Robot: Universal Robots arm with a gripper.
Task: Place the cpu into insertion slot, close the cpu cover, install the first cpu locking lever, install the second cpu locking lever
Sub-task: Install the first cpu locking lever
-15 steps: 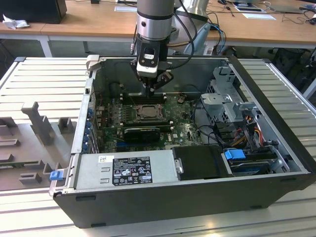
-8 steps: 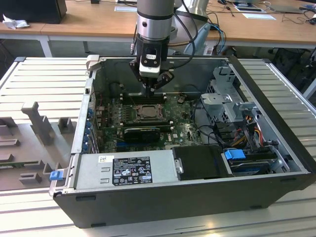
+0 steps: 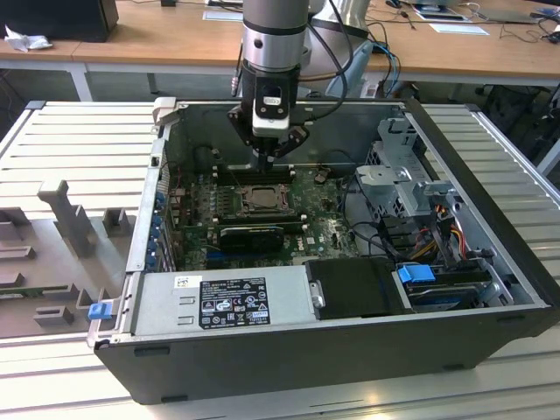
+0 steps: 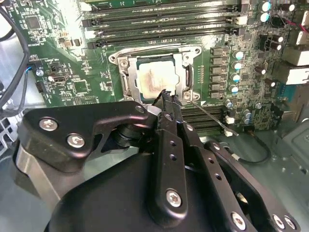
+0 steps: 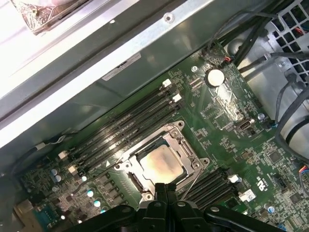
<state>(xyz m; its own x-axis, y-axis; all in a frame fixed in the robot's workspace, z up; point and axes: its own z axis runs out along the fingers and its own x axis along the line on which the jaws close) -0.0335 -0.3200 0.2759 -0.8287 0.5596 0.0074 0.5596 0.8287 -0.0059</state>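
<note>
Looks down into one open computer case (image 3: 350,350), with one robot arm reaching in from above.

Shows one cpu (image 4: 157,77), pale metal face up, already seated in the one insertion slot (image 5: 136,180) of the green motherboard (image 4: 63,58). Shows one cpu cover (image 4: 126,72), a silver frame, lying flat around the chip and leaving the face visible through its square window.

Places the one gripper (image 4: 165,94) right at the socket's edge, its two fingers pressed together with nothing seen between them. Finds one thin wire lever (image 4: 207,116) just beside the tip, angling away across the board. Cannot confirm contact between tip and lever, and cannot pick out a second lever with certainty.

Reads, as a judgement, as the first locking-lever step, with chip placement and cover closing done. Seems to call for a small, exact push on a springy wire, down and sideways under its catch, without scraping the nearby parts.

Counts four long black memory slots (image 5: 125,128) on one side of the socket and a second bank on the other side, partly hidden and left uncounted. Counts one round coin battery (image 5: 215,77).
</note>
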